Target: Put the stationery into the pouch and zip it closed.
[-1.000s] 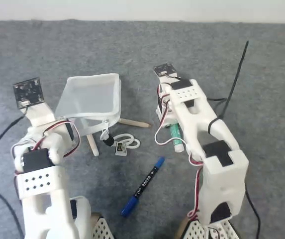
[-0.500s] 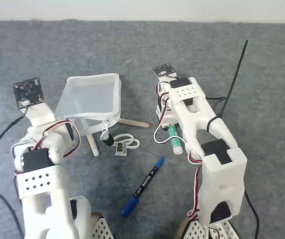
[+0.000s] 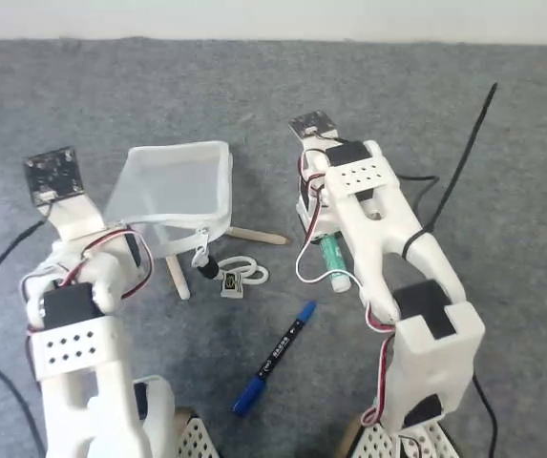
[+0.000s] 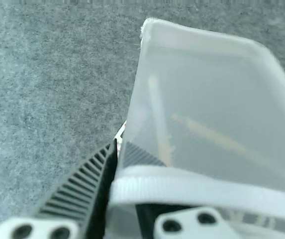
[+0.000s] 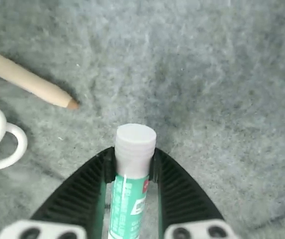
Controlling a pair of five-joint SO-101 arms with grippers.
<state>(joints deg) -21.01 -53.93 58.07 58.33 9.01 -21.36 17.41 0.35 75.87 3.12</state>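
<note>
Hazards, by item size. The pouch (image 3: 173, 186) lies on the tabletop (image 3: 416, 86) at 10 o'clock from the high view's centre and is pinched at one spot only: the left hand (image 4: 125, 149) is clamped on the white zip band at the pouch's 8 o'clock corner. Judged risk: the mesh sags, the mouth narrows, and an incoming item strikes the band and shoves the pouch instead of entering. How wide the mouth gapes cannot be told. The marker (image 3: 275, 358), at 6 o'clock from centre, lies loose. So do a pencil (image 3: 259, 236) and a second pencil (image 3: 178, 277), both partly beneath the pouch, so any drag on the pouch could roll or scatter them. The glue stick (image 5: 135, 139) is gripped by the right hand (image 5: 132, 154), jaws closed on its white cap where it meets the barrel, at 3 o'clock from the pouch and apart from it. Judged risk: the round barrel pivots or slips during transfer. The white loop (image 3: 244, 270) beside the zip pull (image 3: 201, 256) could snag. Pose: the left arm is folded low, with its hand at the pouch's edge. The right arm extends toward 12 o'clock, hand angled down at the tabletop.
</note>
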